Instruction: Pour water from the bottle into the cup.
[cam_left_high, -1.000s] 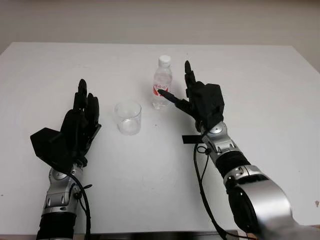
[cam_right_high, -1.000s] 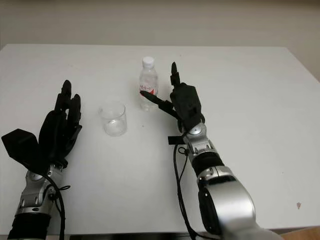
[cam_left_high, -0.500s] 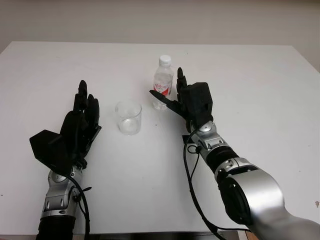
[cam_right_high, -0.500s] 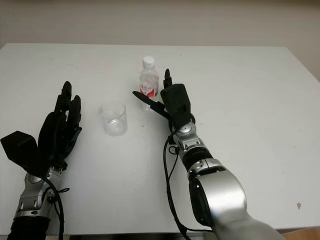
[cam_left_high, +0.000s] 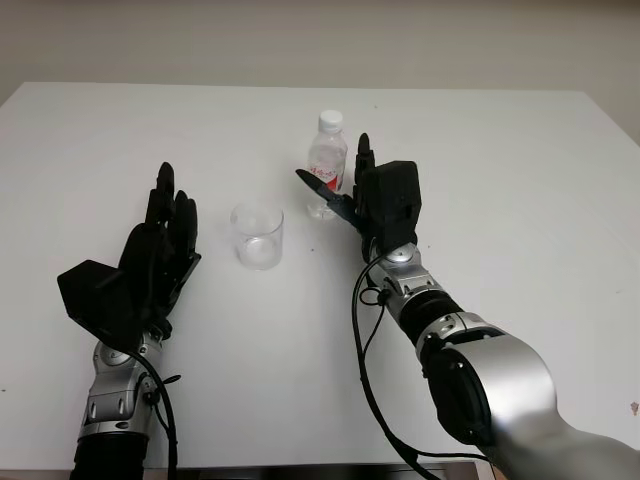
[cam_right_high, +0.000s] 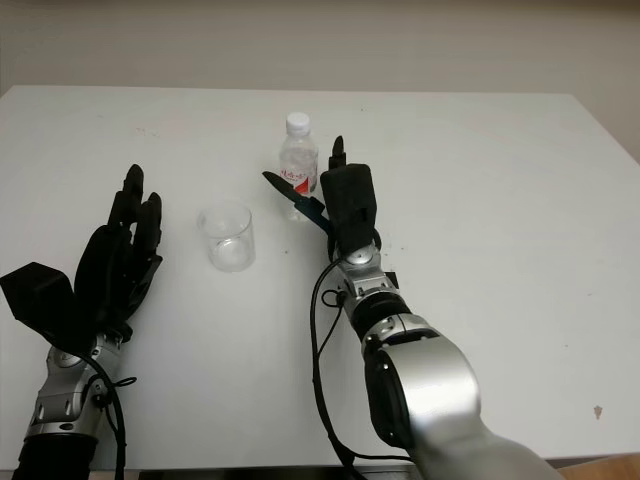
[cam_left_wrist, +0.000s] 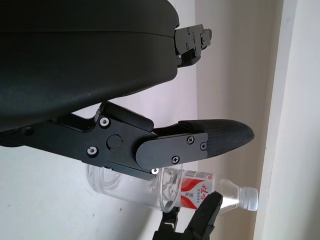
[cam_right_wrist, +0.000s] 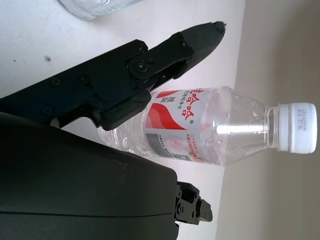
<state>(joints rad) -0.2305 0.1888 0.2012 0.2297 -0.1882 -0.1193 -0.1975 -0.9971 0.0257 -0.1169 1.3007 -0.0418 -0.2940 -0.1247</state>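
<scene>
Flanking bottle (cam_left_high: 326, 165), open right hand (cam_left_high: 372, 195)

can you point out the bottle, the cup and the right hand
bottle (cam_left_high: 328, 152): left eye view, on its clear shoulder.
cup (cam_left_high: 257, 236): left eye view, on its glass wall.
right hand (cam_left_high: 345, 180): left eye view, between its fingertips.

The bottle (cam_right_wrist: 210, 131) carries a red-and-white label (cam_right_wrist: 176, 125) printed with Chinese characters; they are too small and turned sideways to read with certainty.
</scene>
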